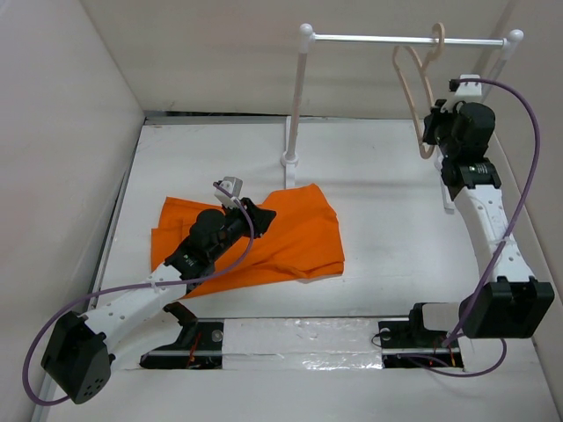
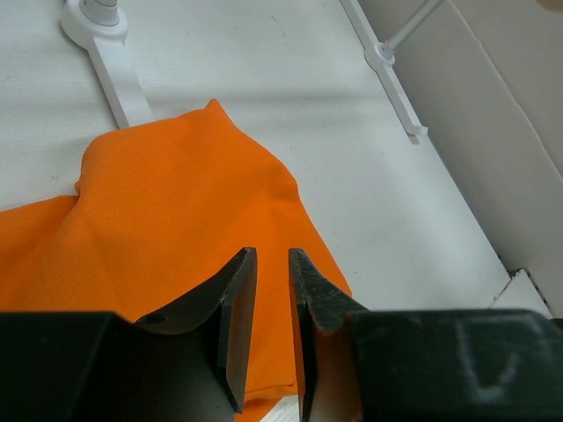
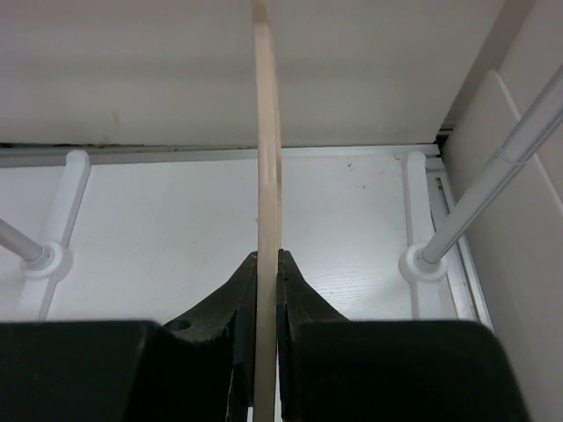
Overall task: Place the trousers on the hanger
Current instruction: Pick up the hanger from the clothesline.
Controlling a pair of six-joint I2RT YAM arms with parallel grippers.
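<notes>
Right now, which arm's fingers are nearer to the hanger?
Right. The right fingers pinch the hanger, which hangs from the rack rod; the left fingers are far off across the table, above the trousers.

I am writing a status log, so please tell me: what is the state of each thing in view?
trousers: lying crumpled on the table, not on the hanger.
hanger: hooked on the rack rod, clamped by the right fingers.
left fingers: slightly apart over the trousers, holding nothing.
right fingers: shut on the hanger.
rack: upright.
</notes>
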